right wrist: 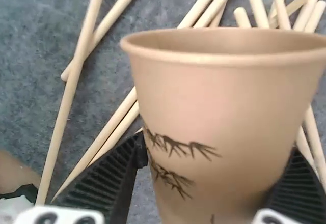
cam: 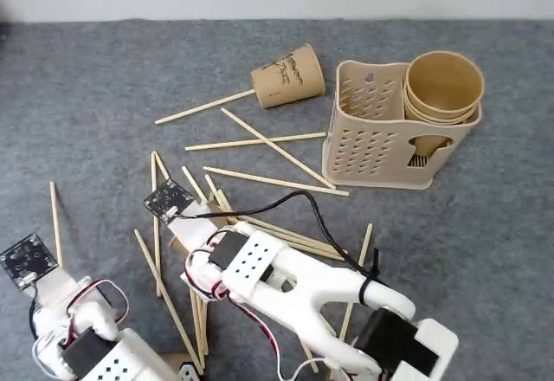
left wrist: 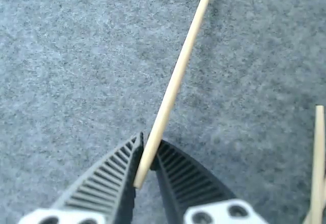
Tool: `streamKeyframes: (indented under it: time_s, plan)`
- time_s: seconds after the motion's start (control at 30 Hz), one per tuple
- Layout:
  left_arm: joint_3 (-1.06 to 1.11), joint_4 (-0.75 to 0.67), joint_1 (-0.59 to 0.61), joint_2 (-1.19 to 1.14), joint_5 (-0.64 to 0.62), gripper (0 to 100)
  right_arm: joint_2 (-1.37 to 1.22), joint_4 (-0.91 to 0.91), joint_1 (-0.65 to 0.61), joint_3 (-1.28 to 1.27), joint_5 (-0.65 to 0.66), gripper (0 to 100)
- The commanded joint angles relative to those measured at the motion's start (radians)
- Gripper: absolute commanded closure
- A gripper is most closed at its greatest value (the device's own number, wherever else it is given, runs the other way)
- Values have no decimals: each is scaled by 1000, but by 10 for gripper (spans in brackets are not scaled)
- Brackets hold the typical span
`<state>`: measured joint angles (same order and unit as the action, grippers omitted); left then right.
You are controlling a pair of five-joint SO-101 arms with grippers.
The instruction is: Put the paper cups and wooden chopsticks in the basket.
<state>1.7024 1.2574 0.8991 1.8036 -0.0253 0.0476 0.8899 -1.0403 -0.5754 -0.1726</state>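
My left gripper is shut on the near end of a wooden chopstick, which lies on the grey carpet and runs away from the fingers. In the high view this chopstick lies alone at the left, in front of the left arm. My right gripper is open around an upright paper cup with a bamboo print, one ribbed finger on each side, above a heap of chopsticks. The beige basket stands at the right, with stacked cups in it. Another cup lies on its side left of the basket.
Several loose chopsticks are scattered over the middle of the carpet, between the arms and the basket. More lie under and beside the right arm. A black cable loops over that arm.
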Motion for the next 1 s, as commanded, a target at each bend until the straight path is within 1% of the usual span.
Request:
streamKeyframes:
  time_s: [0.0, 0.1, 0.13, 0.2, 0.33, 0.4, 0.6, 0.7, 0.8, 0.9, 0.97]
  plan:
    - [-19, 5, 3, 15, 2, 986, 13, 2, 12, 51, 2, 620]
    - [-19, 5, 3, 15, 2, 986, 54, 42, 30, 52, 41, 624]
    - [-19, 5, 3, 15, 2, 986, 76, 56, 33, 52, 57, 640]
    - [-19, 5, 3, 15, 2, 986, 124, 76, 36, 52, 75, 707]
    - [-19, 5, 3, 15, 0, 986, 208, 94, 36, 51, 117, 873]
    - [-19, 5, 3, 15, 0, 986, 245, 107, 38, 51, 146, 904]
    - [-19, 5, 3, 15, 0, 986, 394, 208, 41, 51, 166, 853]
    - [-19, 5, 3, 15, 0, 986, 512, 259, 77, 51, 167, 839]
    - [-19, 5, 3, 15, 0, 986, 644, 297, 156, 51, 184, 838]
    - [-19, 5, 3, 15, 0, 986, 782, 318, 265, 51, 278, 839]
    - [-19, 5, 3, 15, 0, 986, 875, 312, 360, 51, 322, 838]
